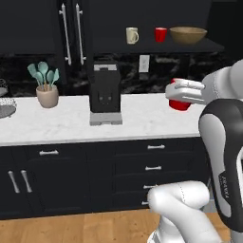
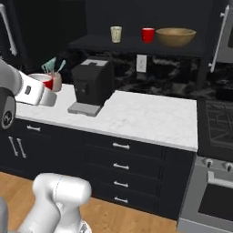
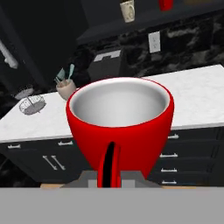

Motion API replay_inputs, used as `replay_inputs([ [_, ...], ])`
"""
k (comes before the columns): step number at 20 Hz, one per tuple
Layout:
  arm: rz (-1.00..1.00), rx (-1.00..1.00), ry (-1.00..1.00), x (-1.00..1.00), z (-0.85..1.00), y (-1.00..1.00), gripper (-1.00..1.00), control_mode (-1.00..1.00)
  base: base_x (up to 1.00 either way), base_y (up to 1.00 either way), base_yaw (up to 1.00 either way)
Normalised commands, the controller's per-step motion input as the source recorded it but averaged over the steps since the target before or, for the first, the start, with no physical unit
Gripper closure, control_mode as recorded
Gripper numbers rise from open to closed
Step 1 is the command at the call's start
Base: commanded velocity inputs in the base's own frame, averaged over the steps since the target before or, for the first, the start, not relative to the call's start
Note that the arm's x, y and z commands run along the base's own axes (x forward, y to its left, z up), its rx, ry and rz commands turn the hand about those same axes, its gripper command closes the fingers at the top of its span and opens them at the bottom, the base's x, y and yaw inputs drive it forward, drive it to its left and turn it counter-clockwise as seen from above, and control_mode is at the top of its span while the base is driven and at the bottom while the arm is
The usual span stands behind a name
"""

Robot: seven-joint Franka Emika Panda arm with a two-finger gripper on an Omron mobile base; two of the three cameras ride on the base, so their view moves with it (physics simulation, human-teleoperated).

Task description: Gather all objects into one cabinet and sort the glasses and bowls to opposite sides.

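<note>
Red cup [image 3: 120, 127], white inside, fills the centre of the hand view, clenched in the gripper [image 1: 182, 95] at right of the left base view above the counter [image 1: 66, 126].

Lettering runs lengthwise down the robot arm's dark forearm panel [image 1: 227, 182] in the left base view (too small and blurred to read); no other text is legible.
</note>
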Motion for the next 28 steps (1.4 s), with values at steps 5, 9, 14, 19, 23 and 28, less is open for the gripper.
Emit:
replay_inputs([
  [5,0.0,0.0,0.0,0.0,0.0,0.0,1.0,1.0,0.54,-0.77,0.0],
  [9,0.0,0.0,0.0,0.0,0.0,0.0,1.0,1.0,0.93,0.35,-0.09],
  [14,0.0,0.0,0.0,0.0,0.0,0.0,1.0,1.0,0.66,0.58,-0.25],
  [19,0.0,0.0,0.0,0.0,0.0,0.0,1.0,1.0,0.71,0.03,-0.2],
  [23,0.0,0.0,0.0,0.0,0.0,0.0,1.0,1.0,1.0,0.14,-0.08],
  [28,0.0,0.0,0.0,0.0,0.0,0.0,1.0,1.0,0.88,0.45,-0.04],
])
